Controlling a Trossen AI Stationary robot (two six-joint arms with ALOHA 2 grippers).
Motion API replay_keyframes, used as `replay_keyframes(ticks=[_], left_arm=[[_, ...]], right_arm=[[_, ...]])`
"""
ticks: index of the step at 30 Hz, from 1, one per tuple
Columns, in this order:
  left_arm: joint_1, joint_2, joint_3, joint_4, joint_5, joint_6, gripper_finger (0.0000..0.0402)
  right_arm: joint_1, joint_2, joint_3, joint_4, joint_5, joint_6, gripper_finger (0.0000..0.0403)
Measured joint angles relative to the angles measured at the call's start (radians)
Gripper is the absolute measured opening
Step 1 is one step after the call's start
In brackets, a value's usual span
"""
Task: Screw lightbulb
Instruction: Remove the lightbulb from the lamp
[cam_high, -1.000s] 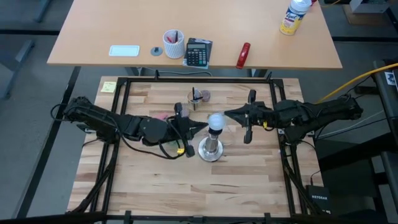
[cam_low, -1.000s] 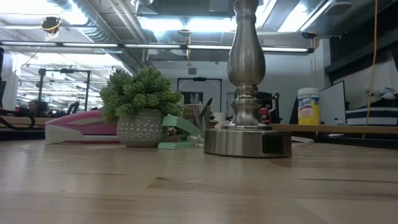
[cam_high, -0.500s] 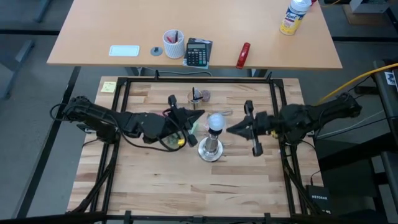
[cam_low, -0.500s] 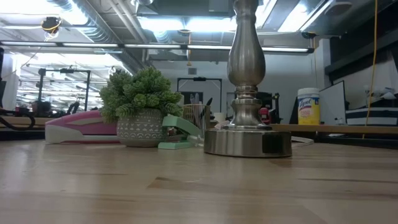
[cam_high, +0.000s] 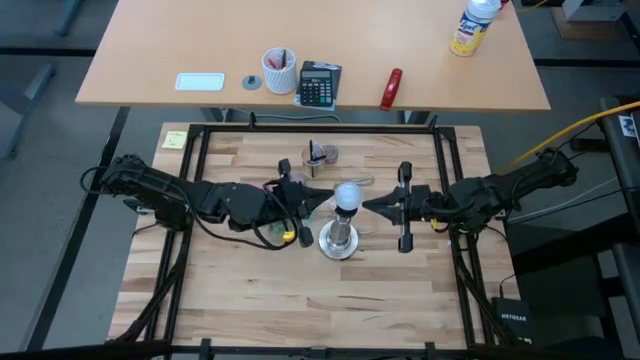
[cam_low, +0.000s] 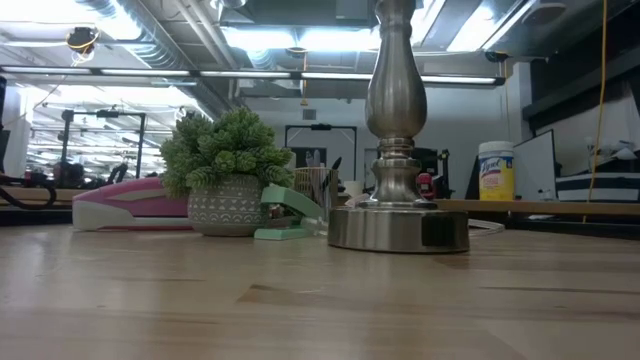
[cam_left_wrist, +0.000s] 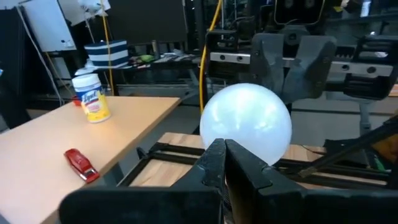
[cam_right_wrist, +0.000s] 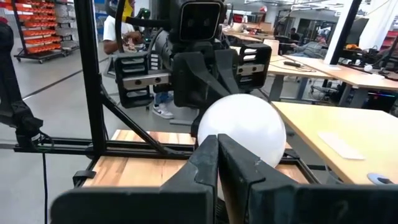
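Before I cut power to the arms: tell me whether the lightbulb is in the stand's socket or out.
In. The lightbulb sits upright atop the lamp stand; neither shut gripper, left or right, touches it. How tightly it is screwed: cannot tell.

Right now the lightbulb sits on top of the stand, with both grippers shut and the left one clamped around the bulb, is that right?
Not quite. The lightbulb sits on the stand, and both grippers are shut, but the left gripper holds nothing: the high view shows it just beside the bulb. The right gripper waits on the other side.
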Motion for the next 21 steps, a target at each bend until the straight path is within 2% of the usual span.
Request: replay_keyframes(ticks=[5,21], left_arm=[[0.002,0.000,0.000,-0.005,0.005,-0.001,0.0001],[0.001,0.013,0.000,-0.044,0.088,-0.031,0.0001]], right_arm=[[0.000,0.004,0.000,0.002,0.012,0.000,0.0017],[-0.001,0.024,0.000,-0.005,0.217,-0.028,0.0017]])
